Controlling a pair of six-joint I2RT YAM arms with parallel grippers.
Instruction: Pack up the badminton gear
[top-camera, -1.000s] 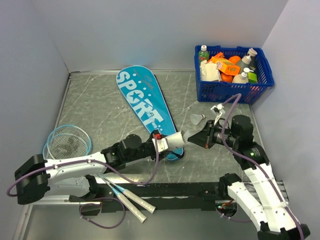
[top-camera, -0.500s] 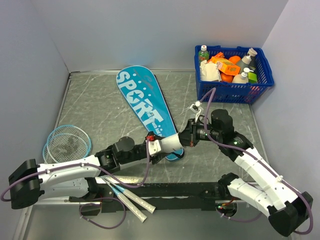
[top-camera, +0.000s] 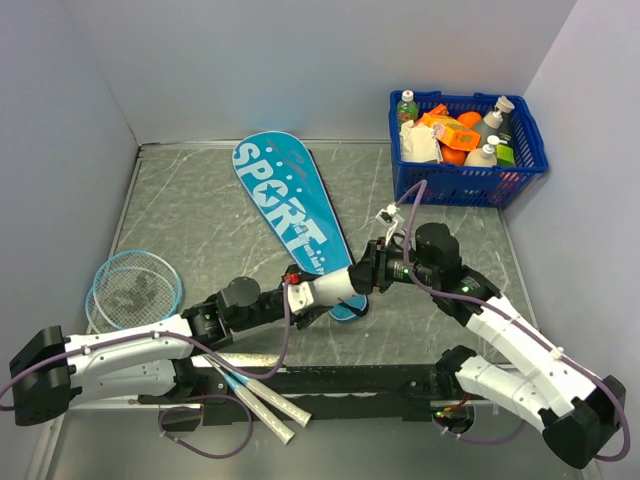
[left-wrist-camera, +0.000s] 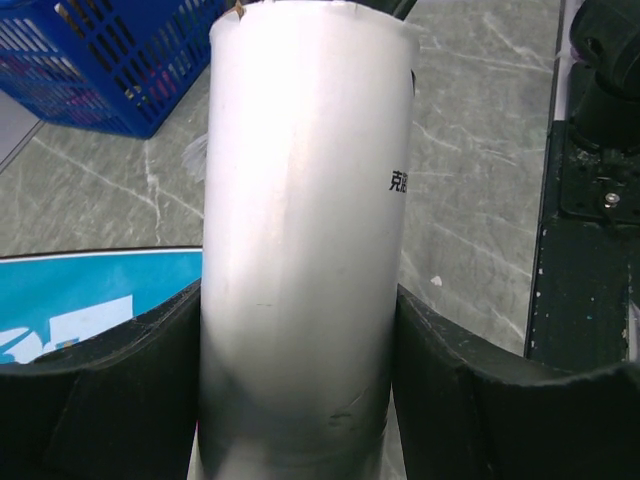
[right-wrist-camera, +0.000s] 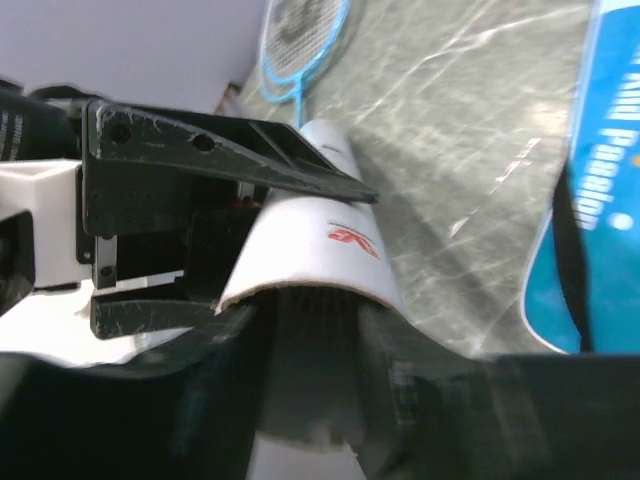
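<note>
My left gripper (top-camera: 305, 292) is shut on a white tube (top-camera: 335, 285), held level above the table with its mouth facing right. In the left wrist view the tube (left-wrist-camera: 305, 230) fills the gap between both black fingers (left-wrist-camera: 100, 390). My right gripper (top-camera: 368, 268) is at the tube's mouth, jaws spread. In the right wrist view a white shuttlecock (right-wrist-camera: 315, 375) sits in the mouth of the tube (right-wrist-camera: 320, 225), between the parted fingers (right-wrist-camera: 195, 385). The teal bag (top-camera: 285, 205) lettered SPORT lies flat behind. Two light-blue rackets (top-camera: 130, 287) lie at the left, handles (top-camera: 270, 410) toward the near edge.
A blue basket (top-camera: 465, 185) full of bottles and packets stands at the back right, by the right wall. A black rail (top-camera: 350, 378) runs along the near edge between the arm bases. Grey walls close the table at the back and left.
My right gripper has moved a little left at the tube's mouth, and its jaws have spread apart. The left arm has drawn the tube slightly left.
</note>
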